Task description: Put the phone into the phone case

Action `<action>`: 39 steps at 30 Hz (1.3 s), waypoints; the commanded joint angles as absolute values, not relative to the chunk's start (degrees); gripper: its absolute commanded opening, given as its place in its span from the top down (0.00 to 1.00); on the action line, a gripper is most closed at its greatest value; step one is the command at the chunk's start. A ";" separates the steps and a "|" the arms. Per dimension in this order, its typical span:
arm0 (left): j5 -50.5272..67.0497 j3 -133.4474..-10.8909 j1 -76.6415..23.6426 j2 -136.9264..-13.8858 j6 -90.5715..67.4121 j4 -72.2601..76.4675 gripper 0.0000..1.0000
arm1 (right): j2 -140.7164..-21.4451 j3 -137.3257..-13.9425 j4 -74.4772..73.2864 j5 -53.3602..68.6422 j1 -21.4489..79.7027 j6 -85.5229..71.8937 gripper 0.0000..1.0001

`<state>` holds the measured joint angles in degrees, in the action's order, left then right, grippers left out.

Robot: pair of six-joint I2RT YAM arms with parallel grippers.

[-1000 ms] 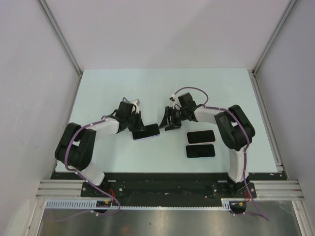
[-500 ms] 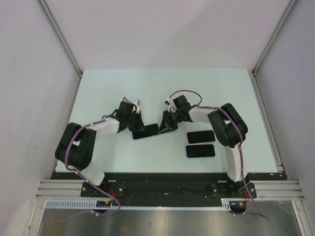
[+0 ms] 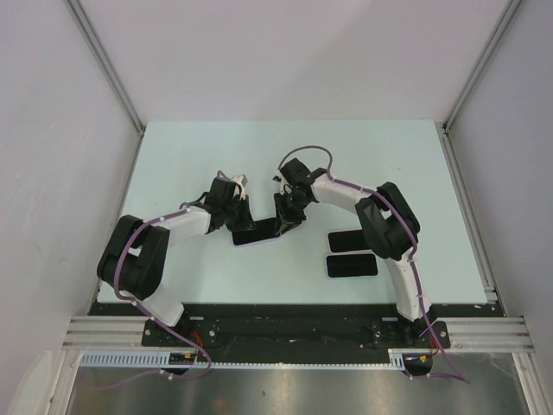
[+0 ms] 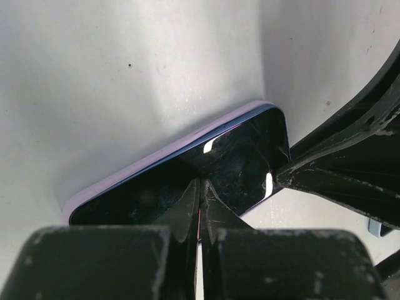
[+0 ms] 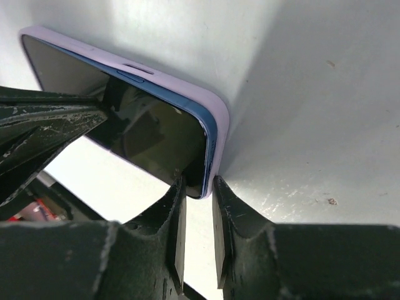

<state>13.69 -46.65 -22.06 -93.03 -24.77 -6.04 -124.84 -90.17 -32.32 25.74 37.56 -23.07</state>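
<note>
the phone point(image 3: 256, 233) lies flat with its glass up, a little left of the middle of the top view, on the pale table point(image 3: 363, 156). it sits inside the lilac phone case point(image 5: 215, 119). in the right wrist view the case rim goes round the top edge and the corner, with a blue strip of the phone's side showing beside it. so the step in hand looks like the last push, to seat the phone all the way in. the left gripper point(image 3: 235, 214) is at the left end of the phone. its fingers are closed up tight with nothing between them, and the tips rest on the glass like one poking stick. the right gripper point(image 3: 288, 220) is at the right end. its fingers have only a thin gap, and the corner of the phone and case sits right at that gap. i cannot tell if it pinches the corner or only touches it. the next move, i think, calls for a soft push down at that corner while the other end is held flat, so nothing slides. count: one phone, one case, two grippers, and two more flat dark things that look like phones point(image 3: 352, 240), side by side at the lower right of the middle.
</note>
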 commanded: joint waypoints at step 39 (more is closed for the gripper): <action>8.35 -44.38 -23.55 -95.71 -21.88 -14.41 1.00 | -117.42 -72.95 -0.97 42.54 31.30 -28.02 0.44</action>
